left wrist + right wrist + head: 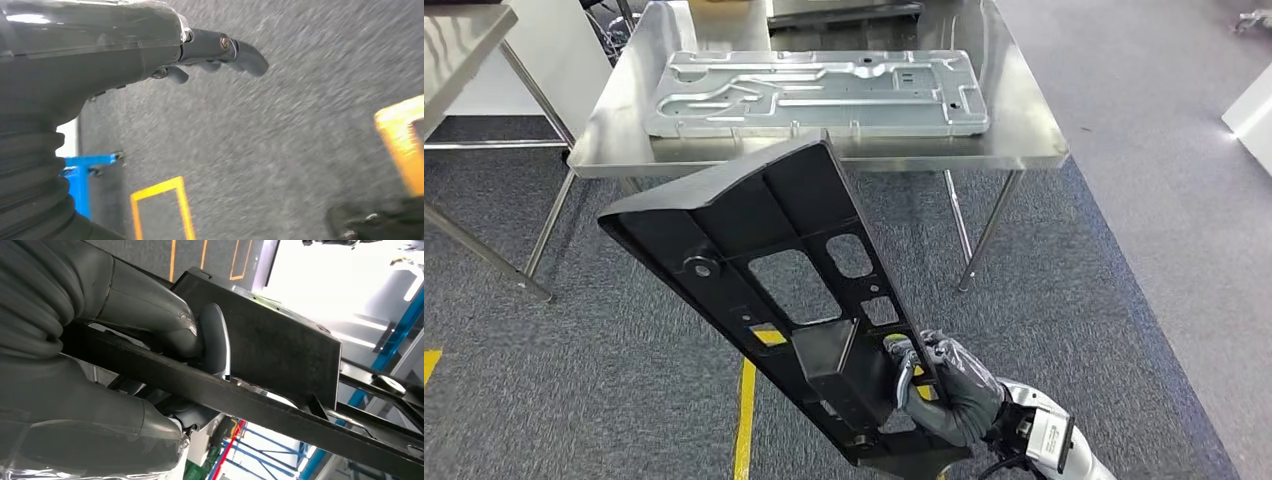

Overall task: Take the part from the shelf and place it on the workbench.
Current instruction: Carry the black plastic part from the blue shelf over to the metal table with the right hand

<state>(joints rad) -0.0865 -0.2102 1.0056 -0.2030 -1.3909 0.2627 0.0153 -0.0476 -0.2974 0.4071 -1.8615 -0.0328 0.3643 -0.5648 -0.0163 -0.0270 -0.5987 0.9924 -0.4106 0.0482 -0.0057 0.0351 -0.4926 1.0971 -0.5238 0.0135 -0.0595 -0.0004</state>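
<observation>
Fingers of right hand (944, 385) wrap black part (764, 260); left hand (125, 45) empty, uncurled.

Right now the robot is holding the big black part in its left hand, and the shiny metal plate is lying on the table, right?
Not quite: the right hand grips the black part, as the head view shows. The metal plate does lie on the table.

Even overhead light fills the head view, which is sharp, with soft glare on the steel table (1014, 130) and faint shadows under it on the carpet (624, 350). The left wrist view is smeared by motion blur across the carpet. In the right wrist view the background is blown out white behind the dark part (280, 350).
</observation>
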